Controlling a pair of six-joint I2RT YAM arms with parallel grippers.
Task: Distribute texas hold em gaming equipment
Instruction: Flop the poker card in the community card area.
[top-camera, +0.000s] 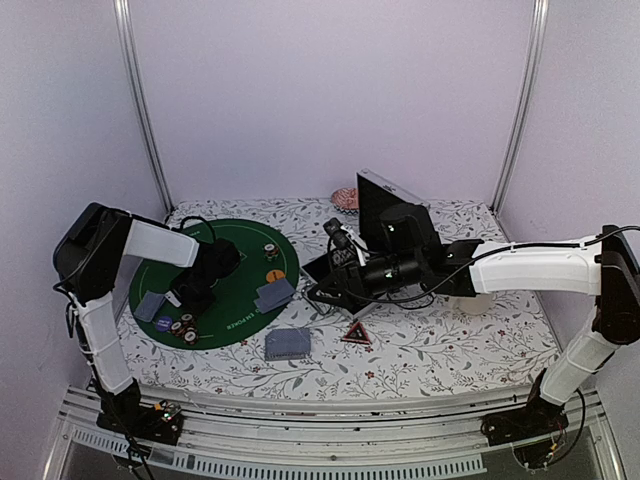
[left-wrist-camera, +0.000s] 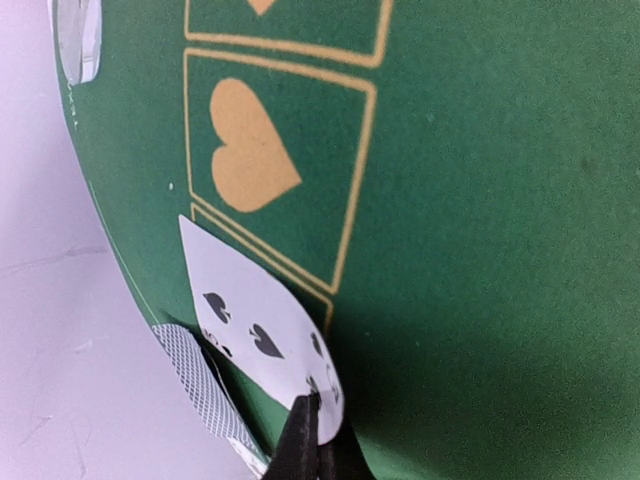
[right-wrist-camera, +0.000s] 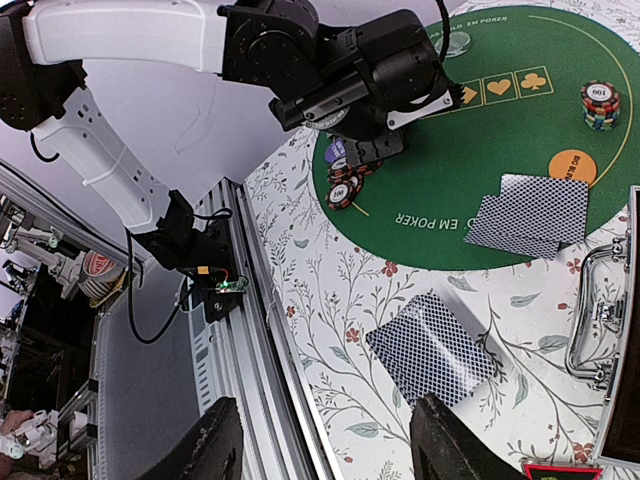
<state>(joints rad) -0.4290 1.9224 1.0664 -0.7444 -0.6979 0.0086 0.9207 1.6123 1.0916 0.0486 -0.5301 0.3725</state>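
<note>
Nearest the counter's (top-camera: 450, 340) near edge a deck (top-camera: 288, 343) of grey-blue-backed cards is seen lying flat on the floral cloth, just off the green mat (top-camera: 235, 235), with its long side roughly along that edge. It lies well apart from both sets of jaws. The right jaws are held open and empty above the counter by the case (top-camera: 385, 205), and in the right wrist view the deck is found ahead of them and set at a slant to their line. The right arm is therefore judged the freer one to reach it. At the mat's near-left rim a cluster of striped chips (top-camera: 181, 326) is laid, with a face-down card (left-wrist-camera: 200, 385) beside it. Just past these the left jaws are closed on the near corner of a face-up card (left-wrist-camera: 262, 325). This card is white with black spade pips, and its long axis runs away from the jaw tips toward the mat's left edge, next to the gold heart box. Whether it rests on the felt or is lifted cannot be told. On the mat's right rim a pair of face-down cards (top-camera: 275, 294) is fanned. Beyond them the orange button (top-camera: 275, 273) and a short chip stack (top-camera: 270, 251) are placed.
</note>
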